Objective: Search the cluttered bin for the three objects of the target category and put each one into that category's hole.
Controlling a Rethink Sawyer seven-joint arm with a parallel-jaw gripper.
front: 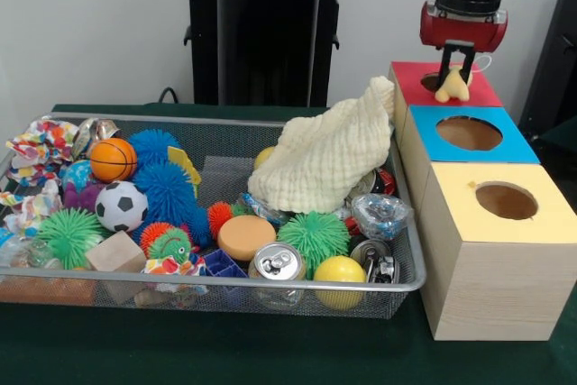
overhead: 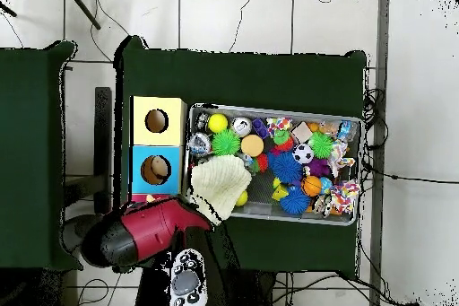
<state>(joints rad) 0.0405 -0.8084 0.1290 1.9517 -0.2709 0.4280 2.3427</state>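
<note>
Working left to right across the front view, you have the wire bin (front: 410, 259) at your 9 o'clock, packed with balls, spiky toys, crushed cans and a cream cloth (front: 329, 155) heaped over its right end. Past it stand the three boxes in a row: yellow box (front: 505, 241) nearest, blue box (front: 469, 137) next, red box (front: 442, 83) farthest.

Your gripper (front: 455, 74) is clamped on a small yellowish toy (front: 453, 87), which hangs straight down, long axis upright. What matters now is this: the red box's hole (front: 433, 81) sits behind the toy, not directly beneath it, with the toy's lower end at or just above the lid. I judge the drop is not lined up, so shift over the hole before releasing. Overhead, the arm (overhead: 148, 231) hides the red box
</note>
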